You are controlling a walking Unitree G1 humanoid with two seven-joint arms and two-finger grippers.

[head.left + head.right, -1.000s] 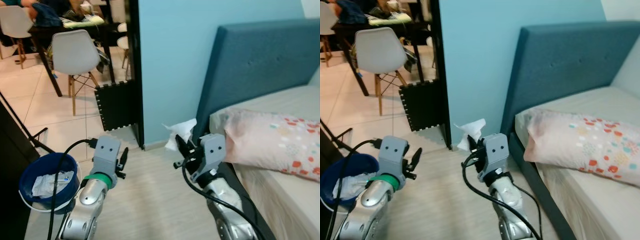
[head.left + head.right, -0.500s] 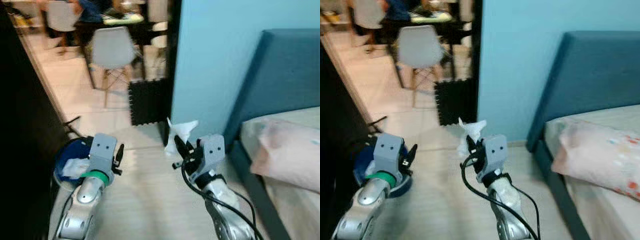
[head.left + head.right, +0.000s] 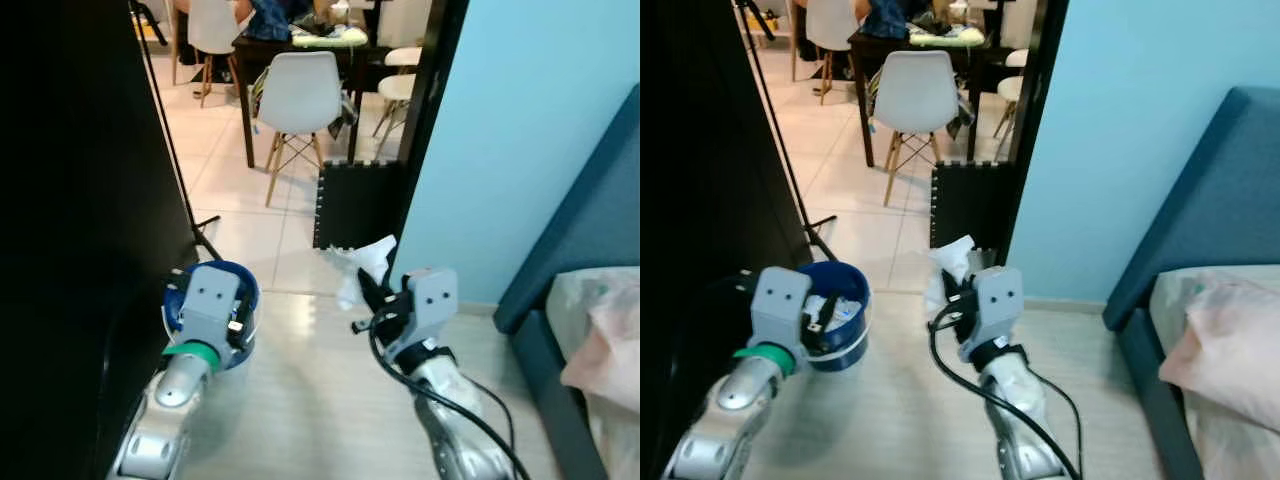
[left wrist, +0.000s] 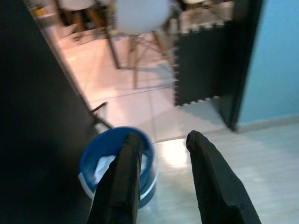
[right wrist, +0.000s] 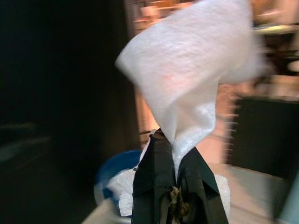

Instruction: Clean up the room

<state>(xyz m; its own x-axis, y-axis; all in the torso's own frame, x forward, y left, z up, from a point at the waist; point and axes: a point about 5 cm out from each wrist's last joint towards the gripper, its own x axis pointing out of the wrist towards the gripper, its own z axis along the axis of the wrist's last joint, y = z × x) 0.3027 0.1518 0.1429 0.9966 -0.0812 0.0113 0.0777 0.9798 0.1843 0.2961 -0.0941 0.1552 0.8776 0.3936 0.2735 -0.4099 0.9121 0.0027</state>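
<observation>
The right gripper (image 3: 366, 296) is pinched tight on a crumpled white tissue (image 3: 366, 262), which sticks up above its black fingertips and hangs in the air over the pale floor (image 3: 300, 420), in front of the black foam mat (image 3: 355, 205) that leans by the doorway. In the right wrist view the tissue (image 5: 191, 88) fans out wide above the closed fingers (image 5: 154, 177), though that picture is blurred.

The left gripper (image 3: 238, 322) is held up short of a blue bucket (image 3: 250, 300) that stands on the floor beside a tall black panel (image 3: 80, 220); its two fingers (image 4: 122, 179) stand apart with nothing between them. The bucket (image 4: 110, 144) already has what looks like white crumpled paper (image 4: 103, 164) inside (the contents are too soft to name with certainty). The tissue is near the bucket but off to its right, not above it.

Past the doorway stands a white chair (image 3: 297, 95) at a dark dining table (image 3: 290, 48). On the right, a pillow (image 3: 605, 330) lies on a bed with a teal headboard (image 3: 590, 220).
</observation>
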